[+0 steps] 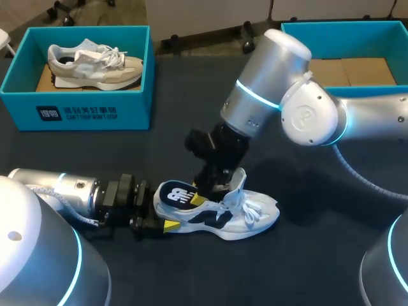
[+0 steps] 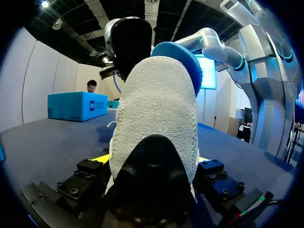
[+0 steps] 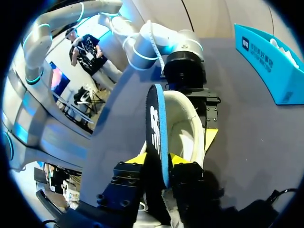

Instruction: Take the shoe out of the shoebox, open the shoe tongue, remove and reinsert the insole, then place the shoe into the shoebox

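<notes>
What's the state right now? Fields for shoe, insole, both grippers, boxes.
shoe: white shoe lying on the table, outside both boxes
insole: insole black on top, blue underneath, heel end raised out of the shoe opening
left gripper: left gripper shut on the shoe's heel
right gripper: right gripper shut on the insole, above the shoe
left shoebox: left shoebox open, second shoe inside
right box: right box open, no shoe visible in it
</notes>
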Controlling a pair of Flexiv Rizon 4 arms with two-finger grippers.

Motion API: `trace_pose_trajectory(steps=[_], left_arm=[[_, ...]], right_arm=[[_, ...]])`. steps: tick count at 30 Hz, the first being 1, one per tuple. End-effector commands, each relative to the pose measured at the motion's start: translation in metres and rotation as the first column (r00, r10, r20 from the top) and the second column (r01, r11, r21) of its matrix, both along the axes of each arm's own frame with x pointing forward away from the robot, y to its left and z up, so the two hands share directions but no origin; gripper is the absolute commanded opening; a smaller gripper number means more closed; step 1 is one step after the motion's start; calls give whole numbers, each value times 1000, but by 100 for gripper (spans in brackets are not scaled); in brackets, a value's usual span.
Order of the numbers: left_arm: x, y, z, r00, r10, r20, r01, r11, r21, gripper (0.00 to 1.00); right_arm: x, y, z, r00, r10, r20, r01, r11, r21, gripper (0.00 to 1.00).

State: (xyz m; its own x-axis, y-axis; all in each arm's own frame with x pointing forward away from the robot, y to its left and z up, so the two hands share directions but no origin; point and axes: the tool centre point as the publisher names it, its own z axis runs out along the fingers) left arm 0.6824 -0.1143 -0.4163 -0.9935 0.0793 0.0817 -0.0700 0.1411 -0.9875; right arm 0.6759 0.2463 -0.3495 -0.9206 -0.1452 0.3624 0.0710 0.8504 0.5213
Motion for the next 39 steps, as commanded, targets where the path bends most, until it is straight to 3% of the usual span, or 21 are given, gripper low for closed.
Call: trace_pose_trajectory(steps=[1, 11, 16, 17, 33, 39], left_arm=[[1, -1, 0, 1000, 1, 0, -1, 1000, -1, 0], [1, -1, 0, 1000, 1, 0, -1, 1000, -1, 0], [1, -1, 0, 1000, 1, 0, -1, 1000, -1, 0], [1, -1, 0, 1000, 1, 0, -1, 1000, -1, 0], [1, -1, 0, 1000, 1, 0, -1, 1000, -1, 0], [1, -1, 0, 1000, 1, 0, -1, 1000, -1, 0]], right_arm=[[-1, 1, -8, 1000, -3, -6, 4, 1000, 21, 0], [5, 16, 16, 999, 20, 40, -22, 998, 55, 0], [8, 27, 29, 999, 23, 33, -27, 991, 132, 0], [8, 30, 34, 998, 28, 57, -34, 995, 96, 0], [8, 30, 34, 998, 28, 57, -34, 995, 96, 0], [24, 45, 67, 995, 18, 102, -36, 985, 168, 0]])
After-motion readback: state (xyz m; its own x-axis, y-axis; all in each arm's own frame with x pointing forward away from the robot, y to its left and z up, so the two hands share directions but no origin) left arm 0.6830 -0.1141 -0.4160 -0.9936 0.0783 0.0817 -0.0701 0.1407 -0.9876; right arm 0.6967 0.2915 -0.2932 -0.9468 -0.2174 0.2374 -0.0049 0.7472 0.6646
